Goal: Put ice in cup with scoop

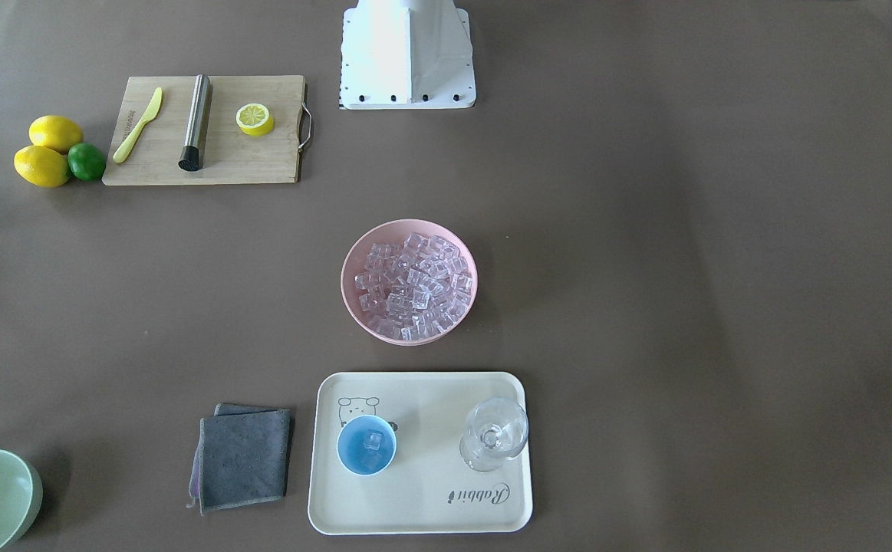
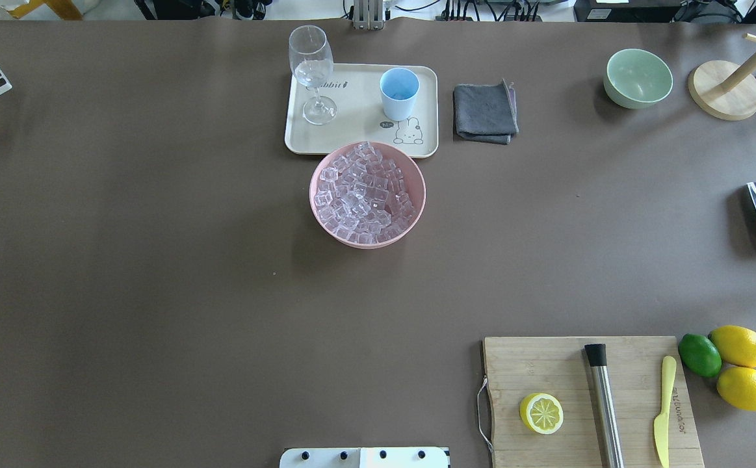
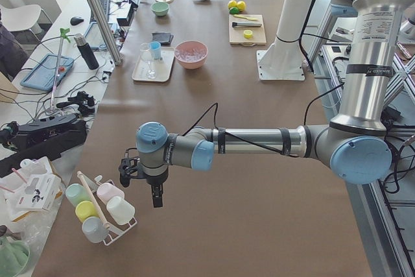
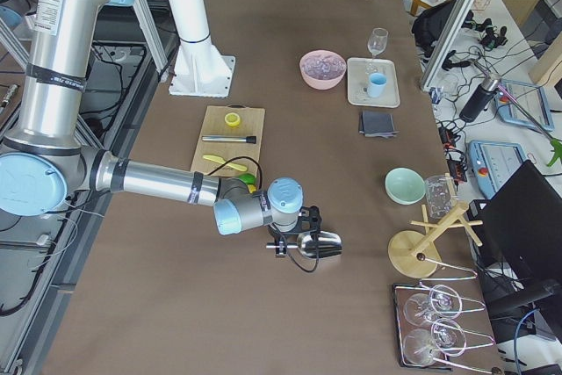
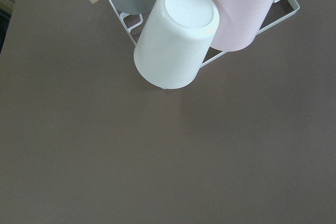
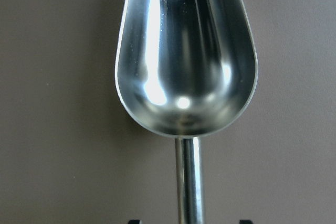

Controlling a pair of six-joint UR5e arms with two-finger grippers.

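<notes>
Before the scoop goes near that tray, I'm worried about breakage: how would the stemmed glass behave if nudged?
Likely top-heavy: the stemmed glass carries a wide bowl on a thin stem, so a sideways nudge may tip it. It looks thin and clear, so probably fragile. On the smooth tray beside the cup, it might slide first.

I record: scoop mirror-polished steel; ice clear and glassy; cup matt blue plastic; bench covering matt brown; board bare wood; cloth grey fabric.
</notes>
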